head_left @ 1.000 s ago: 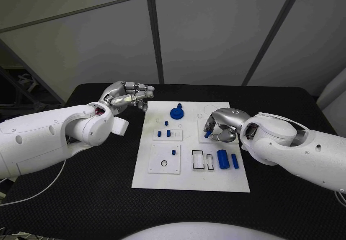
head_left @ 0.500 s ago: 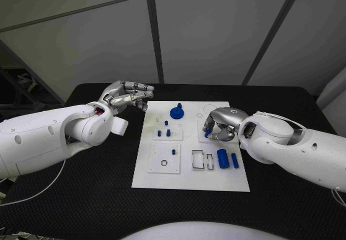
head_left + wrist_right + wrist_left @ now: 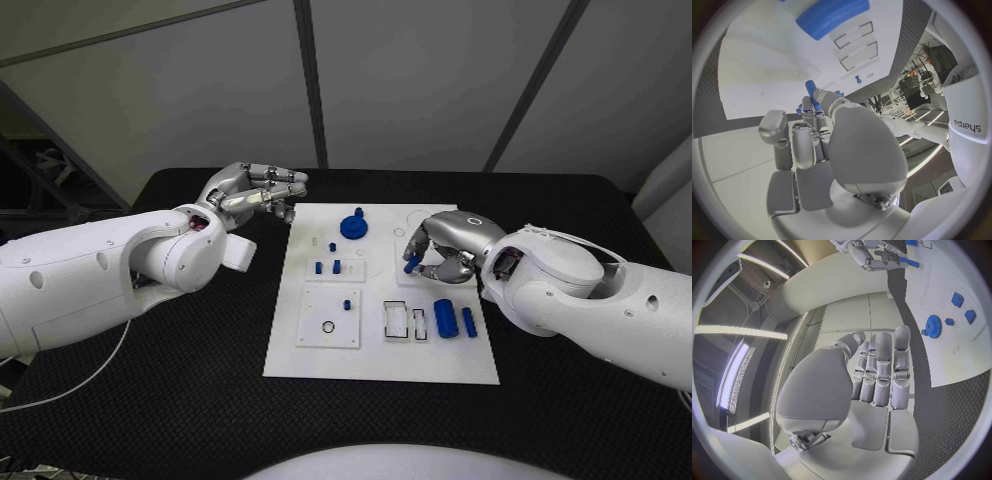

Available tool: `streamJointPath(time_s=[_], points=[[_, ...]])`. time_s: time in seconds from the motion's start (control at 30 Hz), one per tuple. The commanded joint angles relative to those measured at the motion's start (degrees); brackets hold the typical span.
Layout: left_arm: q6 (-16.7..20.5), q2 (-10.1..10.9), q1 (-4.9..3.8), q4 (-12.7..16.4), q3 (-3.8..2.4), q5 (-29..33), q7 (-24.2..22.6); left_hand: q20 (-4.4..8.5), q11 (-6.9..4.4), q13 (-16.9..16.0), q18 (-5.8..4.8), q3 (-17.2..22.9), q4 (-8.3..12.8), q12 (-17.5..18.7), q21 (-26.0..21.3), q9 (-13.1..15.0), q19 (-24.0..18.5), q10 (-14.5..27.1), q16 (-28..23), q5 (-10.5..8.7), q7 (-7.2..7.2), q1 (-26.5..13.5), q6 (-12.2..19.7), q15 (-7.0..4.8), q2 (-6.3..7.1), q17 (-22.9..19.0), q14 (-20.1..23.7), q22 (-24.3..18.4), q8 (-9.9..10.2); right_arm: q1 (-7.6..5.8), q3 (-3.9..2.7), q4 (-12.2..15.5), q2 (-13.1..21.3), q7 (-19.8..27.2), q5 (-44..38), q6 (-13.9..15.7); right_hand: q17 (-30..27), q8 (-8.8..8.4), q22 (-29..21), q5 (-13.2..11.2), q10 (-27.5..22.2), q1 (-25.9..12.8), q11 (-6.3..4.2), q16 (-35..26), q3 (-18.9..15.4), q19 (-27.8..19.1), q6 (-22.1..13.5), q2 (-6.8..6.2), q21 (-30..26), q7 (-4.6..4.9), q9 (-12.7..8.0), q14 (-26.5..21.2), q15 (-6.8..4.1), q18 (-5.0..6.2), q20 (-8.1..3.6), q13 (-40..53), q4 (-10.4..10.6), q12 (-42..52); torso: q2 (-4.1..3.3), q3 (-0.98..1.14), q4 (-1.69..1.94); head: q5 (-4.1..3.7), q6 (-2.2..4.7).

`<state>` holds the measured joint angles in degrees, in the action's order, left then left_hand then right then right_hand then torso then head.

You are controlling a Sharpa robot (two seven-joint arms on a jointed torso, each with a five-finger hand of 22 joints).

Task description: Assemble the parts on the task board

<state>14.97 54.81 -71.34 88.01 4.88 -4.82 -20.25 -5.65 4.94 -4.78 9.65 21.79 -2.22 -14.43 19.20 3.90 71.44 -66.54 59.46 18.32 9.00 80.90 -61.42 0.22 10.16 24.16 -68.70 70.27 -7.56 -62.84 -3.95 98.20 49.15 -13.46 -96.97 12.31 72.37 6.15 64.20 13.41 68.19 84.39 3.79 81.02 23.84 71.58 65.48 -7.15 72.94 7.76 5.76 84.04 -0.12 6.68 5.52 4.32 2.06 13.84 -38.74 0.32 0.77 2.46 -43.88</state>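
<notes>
Since a second ago the right hand (image 3: 437, 250) has edged slightly toward the far side of the task board (image 3: 382, 360), carrying its small blue peg (image 3: 413, 264) with it, while the left hand (image 3: 257, 192) and the loose parts have kept their places. Nearest the robot, the board's near edge is bare white. A little farther in, a square inset plate (image 3: 329, 318) lies toward the board's left edge with a short blue pin (image 3: 348, 302) standing at its far side, and beside it sit two rectangular slots (image 3: 405, 320). Close to the board's right edge lie a thick blue cylinder (image 3: 446, 318) and a thinner blue rod (image 3: 469, 321), side by side and just apart. Around the middle of the board three small blue pieces (image 3: 330, 263) stand near one another. Level with them, over the right half of the board, the right hand curls its fingers around the blue peg; the right wrist view shows the peg (image 3: 812, 94) pinched at the fingertips and pointing at the white surface. Toward the far edge a blue gear (image 3: 353, 225) with a raised knob rests on the board. Off the board's far left corner, above the black table (image 3: 188, 410), the left hand hovers with its fingers bunched together and bent, holding nothing; the left wrist view shows the fingers (image 3: 882, 371) lying side by side.
</notes>
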Motion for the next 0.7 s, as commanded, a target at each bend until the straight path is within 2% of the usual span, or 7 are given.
streamJointPath(time_s=[0.03,0.27,0.43,0.5,0.53,0.63,0.7], points=[[-0.8,-0.2,-0.08,-0.1,-0.03,0.2,-0.1,-0.16,-0.09,0.0,0.73,-0.1,0.1,-0.2,-0.3,0.0,-0.3,0.4,-0.3,-0.22,0.01,-0.1,0.1,0.06,-0.44,-0.1,0.3,-0.1,-0.1,-0.16,-0.83,2.1,0.2,0.4,0.7,3.6,0.1,0.20,0.1,0.2,0.5,0.2,-0.14,0.4,0.3,0.4,0.4,0.22,0.4,0.00,0.0,2.8,-0.57,-0.67,0.09,0.1,0.0,-0.1,-0.04,-0.01,0.08,-0.01,0.12],[-0.8,-0.5,-0.07,-0.3,-0.03,0.2,-0.1,-0.16,-0.09,0.0,0.73,-0.1,0.1,-0.2,-0.3,0.0,-0.3,0.4,-0.3,-0.22,0.01,-0.1,0.1,0.06,-0.44,-0.1,0.3,-0.1,-0.1,-0.14,-1.44,4.4,-1.8,1.2,2.9,3.5,0.2,0.19,0.2,0.3,0.6,0.2,-0.16,0.4,0.4,0.4,0.5,0.19,0.4,-0.01,0.0,2.8,-0.60,-0.68,0.05,0.1,-0.1,-0.2,-0.10,-0.05,0.04,0.42,-0.04],[-0.9,-0.9,-0.07,-0.4,-0.03,0.2,-0.1,-0.16,-0.09,0.0,0.73,-0.1,0.1,-0.2,-0.3,0.0,-0.3,0.4,-0.3,-0.22,0.01,-0.1,0.1,0.06,-0.44,-0.1,0.3,-0.1,-0.1,0.06,-1.12,4.4,-5.6,2.2,3.7,2.7,0.1,0.17,0.1,0.3,0.6,0.3,-0.15,0.4,0.4,0.4,0.5,0.20,0.4,0.01,0.0,2.8,-0.61,-0.65,0.04,0.1,-0.2,-0.2,-0.20,-0.02,0.13,0.83,-0.36],[-1.0,-1.0,-0.07,-0.5,-0.03,0.2,-0.1,-0.16,-0.09,0.0,0.73,-0.1,0.1,-0.2,-0.3,0.0,-0.3,0.4,-0.3,-0.22,0.01,-0.1,0.1,0.06,-0.44,-0.1,0.3,-0.1,-0.1,0.16,-0.66,4.3,-6.6,2.5,3.8,2.5,0.1,0.14,0.0,0.4,0.6,0.3,-0.14,0.4,0.5,0.3,0.5,0.24,0.3,0.02,0.0,2.8,-0.61,-0.64,0.02,0.1,-0.2,-0.3,-0.19,-0.02,0.12,1.00,-0.44],[-1.0,-1.2,-0.08,-0.5,-0.03,0.3,-0.1,-0.16,-0.09,0.0,0.73,-0.1,0.1,-0.2,-0.3,0.0,-0.3,0.4,-0.3,-0.22,0.01,-0.1,0.1,0.06,-0.44,-0.1,0.3,-0.1,-0.1,0.26,0.29,4.2,-7.6,2.8,3.9,2.1,0.1,0.12,0.0,0.4,0.6,0.4,-0.13,0.4,0.5,0.3,0.5,0.26,0.3,0.03,0.0,2.8,-0.62,-0.63,0.01,0.1,-0.3,-0.3,-0.17,-0.04,0.15,1.17,-0.59],[-1.1,-1.4,-0.08,-0.6,-0.03,0.5,-0.1,-0.16,-0.09,0.0,0.73,-0.1,0.1,-0.2,-0.3,0.0,-0.3,0.4,-0.3,-0.22,0.01,-0.1,0.1,0.06,-0.44,-0.1,0.3,-0.1,-0.1,0.52,1.53,3.8,-9.3,3.4,4.1,1.5,0.1,0.08,-0.1,0.5,0.6,0.4,-0.11,0.4,0.6,0.2,0.4,0.28,0.3,0.06,0.0,2.8,-0.61,-0.61,0.00,0.1,-0.3,-0.4,-0.19,-0.09,0.19,1.21,-0.61],[-1.1,-1.6,-0.08,-0.6,-0.03,0.6,-0.1,-0.15,-0.09,-0.1,0.75,-0.2,0.1,-0.3,-0.3,0.0,-0.3,0.4,-0.3,-0.22,0.02,0.0,0.1,0.05,-0.50,-0.1,0.3,-0.1,-0.1,0.83,2.61,3.4,-10.6,3.9,4.3,1.1,0.0,0.05,-0.2,0.6,0.6,0.4,-0.09,0.3,0.6,0.2,0.4,0.30,0.2,0.08,0.0,2.8,-0.61,-0.60,-0.01,0.1,-0.3,-0.4,-0.24,-0.09,0.15,1.39,-0.63]])
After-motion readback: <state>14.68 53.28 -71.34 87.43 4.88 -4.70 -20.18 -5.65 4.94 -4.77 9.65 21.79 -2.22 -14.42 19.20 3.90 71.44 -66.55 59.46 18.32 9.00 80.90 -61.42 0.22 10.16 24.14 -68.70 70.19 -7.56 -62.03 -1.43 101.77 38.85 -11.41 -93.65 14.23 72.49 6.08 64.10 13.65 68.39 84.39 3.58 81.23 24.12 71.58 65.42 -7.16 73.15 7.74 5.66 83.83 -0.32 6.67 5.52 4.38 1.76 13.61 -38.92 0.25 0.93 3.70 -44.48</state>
